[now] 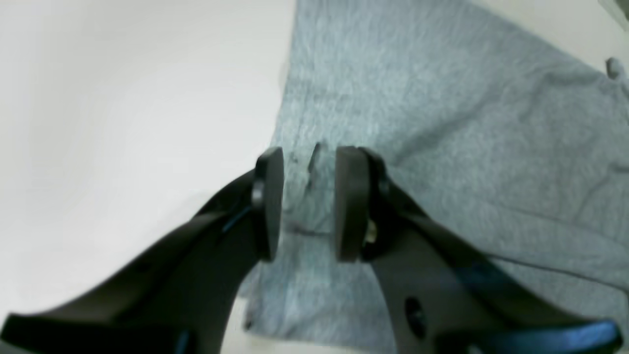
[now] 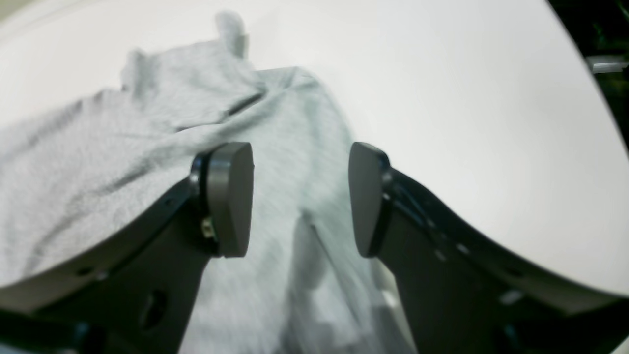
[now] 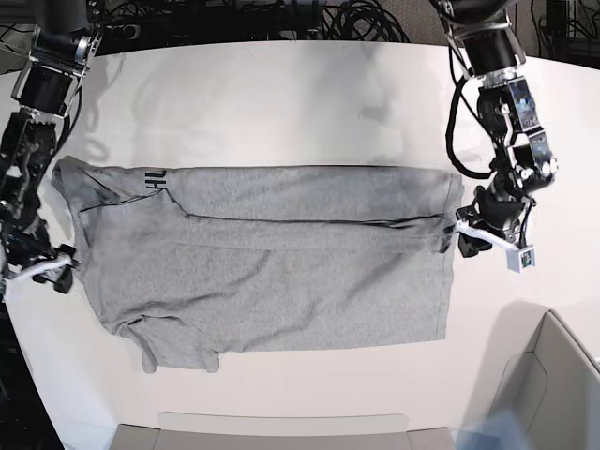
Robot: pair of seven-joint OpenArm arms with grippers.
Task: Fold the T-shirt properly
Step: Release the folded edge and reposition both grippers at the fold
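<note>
Both hands, left hand [image 1: 308, 204] and right hand [image 2: 300, 199], hover open-jawed over the T-shirt [image 3: 272, 262] ends.

Bright even light, blurred wrist views

1. My left gripper [image 1: 309, 201] has matte black fingers with flat, rounded pads [image 1: 350, 201]; a brass-coloured screw sits behind one pad.
2. Blue trim marks its lower housing.
3. My right gripper [image 2: 300, 199] is equally black, with dark grey pads [image 2: 231, 196].
4. Black cables run along my arms.
</note>
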